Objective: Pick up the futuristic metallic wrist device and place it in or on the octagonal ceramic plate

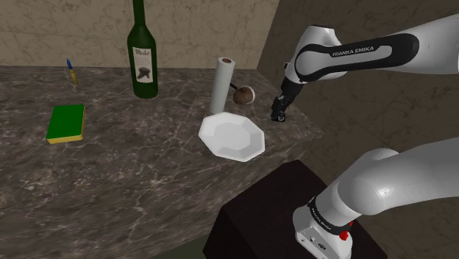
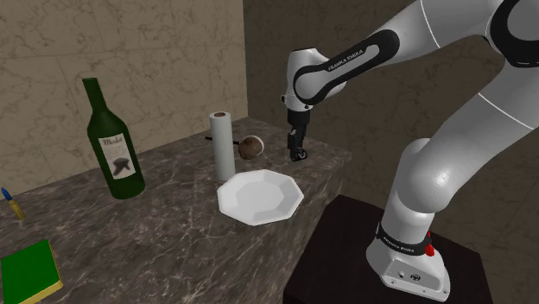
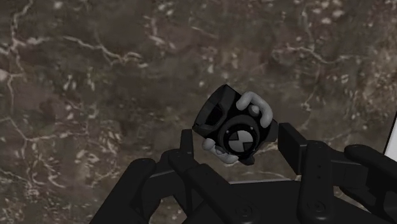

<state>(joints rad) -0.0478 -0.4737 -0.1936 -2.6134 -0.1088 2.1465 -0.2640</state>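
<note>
step: i judge this as the grasp just made and the carry to the plate (image 1: 232, 137) not yet begun.
wrist device: a black body with a round dial face and pale grey loops, sitting tilted between the tips of the gripper (image 3: 236, 141); from the shoulder view it hangs low over the far corner of the marble counter (image 1: 147, 169), to that view's right of the plate and clearly apart from it.
gripper: the fingers (image 3: 188, 145) are partly closed, one on each side of the device and both seeming to touch it, so i take it as clamped (i can't make out a clear gap on either side).
height: i cannot tell whether the device is clear of the stone or resting on it.
next move: lift straight up first, then swing toward the shoulder view's left until over the plate's middle, lower and release.
watch for: the paper roll (image 1: 221, 84) standing just behind the plate; i'd keep the hand on the near side of it.
plate: white, octagonal, nothing on it.
</note>
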